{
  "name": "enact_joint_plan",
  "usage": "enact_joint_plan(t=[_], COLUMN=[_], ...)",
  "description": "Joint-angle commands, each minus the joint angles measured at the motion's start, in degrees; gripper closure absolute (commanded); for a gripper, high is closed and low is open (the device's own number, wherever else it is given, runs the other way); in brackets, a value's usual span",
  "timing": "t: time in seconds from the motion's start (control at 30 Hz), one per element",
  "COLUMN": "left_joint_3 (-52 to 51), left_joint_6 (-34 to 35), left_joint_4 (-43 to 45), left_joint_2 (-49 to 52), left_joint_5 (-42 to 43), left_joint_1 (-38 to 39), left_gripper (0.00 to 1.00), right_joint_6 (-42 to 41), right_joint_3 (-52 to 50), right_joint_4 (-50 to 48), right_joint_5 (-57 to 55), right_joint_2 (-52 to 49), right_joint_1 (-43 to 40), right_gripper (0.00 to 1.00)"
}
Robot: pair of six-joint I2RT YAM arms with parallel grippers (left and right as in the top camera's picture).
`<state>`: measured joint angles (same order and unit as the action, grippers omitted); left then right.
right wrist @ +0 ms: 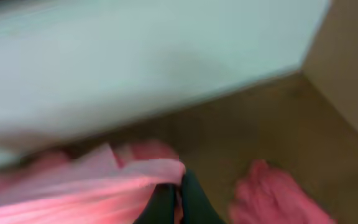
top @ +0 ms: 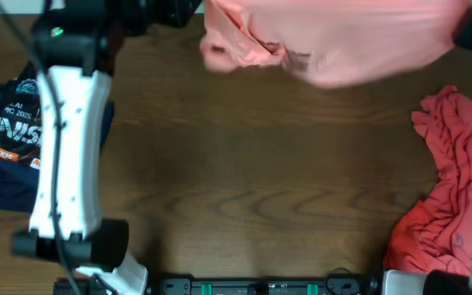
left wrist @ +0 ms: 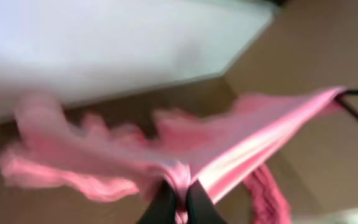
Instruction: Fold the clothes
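1. Left pincer (left wrist: 180, 200) is closed on a bunched edge of the pink shirt (top: 334, 37), with the cloth pinched between its two dark fingers.
2. Right pincer (right wrist: 178, 202) is likewise clamped on the pink cloth, gripping the opposite end.
3. The pink shirt hangs stretched between the two pincers above the far edge of the surface (top: 252, 180). It is blurred in every view.
4. A crumpled red garment (top: 449, 197) lies in a heap on the surface along the right side, well apart from the pink shirt.
5. A navy shirt (top: 6, 123) with white and orange print lies on the left side, partly hidden under the white left arm (top: 68, 156).
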<state>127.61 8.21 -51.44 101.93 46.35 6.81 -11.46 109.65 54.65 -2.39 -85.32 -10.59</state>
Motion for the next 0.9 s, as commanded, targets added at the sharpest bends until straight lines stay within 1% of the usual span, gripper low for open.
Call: enact_joint_plan(t=[0.0, 0.03, 0.1, 0.17, 0.27, 0.33, 0.37, 0.4, 0.47, 0.5, 0.57, 0.63, 0.7, 0.77, 0.83, 0.87], left_joint_3=[-0.4, -1.3, -3.5, -7.0, -15.0, -20.5, -23.2, -25.8, -29.4, -30.8, -32.3, -32.9, -33.0, -33.7, -35.2, -36.3], left_joint_6=[-5.3, -8.7, -12.8, -15.0, -15.3, -15.3, -15.3, -15.3, -15.3, -15.2, -13.4, -8.8, -3.3, 1.2, 4.4, 4.8], left_joint_4=[-8.5, -12.9, -18.5, -22.6, -24.6, -24.2, -23.6, -22.8, -21.7, -21.4, -21.4, -21.4, -21.4, -21.4, -21.2, -20.9], left_joint_2=[0.5, 0.8, 1.2, 1.6, 1.8, 1.8, 1.8, 1.8, 1.8, 1.8, 1.8, 1.8, 1.8, 1.8, 1.8, 1.8], left_joint_5=[1.7, 1.6, 1.0, -1.7, -8.3, -10.6, -11.3, -12.0, -14.2, -15.8, -19.7, -26.3, -31.3, -31.7, -30.5, -29.2], left_joint_1=[0.9, 2.4, 4.9, 7.8, 12.1, 14.3, 15.1, 15.8, 16.3, 16.3, 15.9, 15.2, 14.4, 13.9, 13.8, 13.9], left_gripper=[0.94, 0.94, 0.94, 0.94, 0.94, 0.94, 0.92, 0.83, 0.53, 0.48, 0.45, 0.43, 0.36, 0.28, 0.28, 0.28], right_joint_6=[0.8, 0.8, 0.8, -0.8, -4.2, -5.7, -7.0, -8.1, -9.2, -9.3, -9.3, -9.3, -9.3, -9.3, -9.3, -9.3], right_joint_3=[-1.1, -2.6, -5.2, -9.5, -16.5, -20.5, -22.3, -23.8, -26.1, -27.1, -28.0, -28.4, -28.4, -28.4, -28.4, -28.4], right_joint_4=[7.0, 10.3, 13.5, 15.5, 15.6, 15.4, 15.4, 15.3, 15.1, 15.0, 14.8, 14.7, 14.6, 14.4, 14.3, 14.1], right_joint_5=[-9.4, -11.5, -14.4, -19.6, -25.6, -28.2, -30.4, -32.1, -34.7, -35.6, -36.8, -37.3, -37.2, -36.9, -35.8, -35.7], right_joint_2=[-1.3, -1.5, -1.6, -1.7, -1.7, -1.7, -1.7, -1.7, -1.7, -1.7, -1.7, -1.7, -1.7, -1.7, -1.7, -1.7], right_joint_1=[-2.0, -2.0, -2.0, -2.0, -2.0, -2.0, -2.0, -2.0, -2.0, -2.0, -2.0, -2.0, -2.0, -2.0, -2.0, -2.0], right_gripper=[0.99, 0.99, 0.99, 0.99, 0.99, 0.99, 0.99, 0.99, 0.99, 0.99, 0.99, 0.99, 0.99, 0.99, 0.99, 0.99])
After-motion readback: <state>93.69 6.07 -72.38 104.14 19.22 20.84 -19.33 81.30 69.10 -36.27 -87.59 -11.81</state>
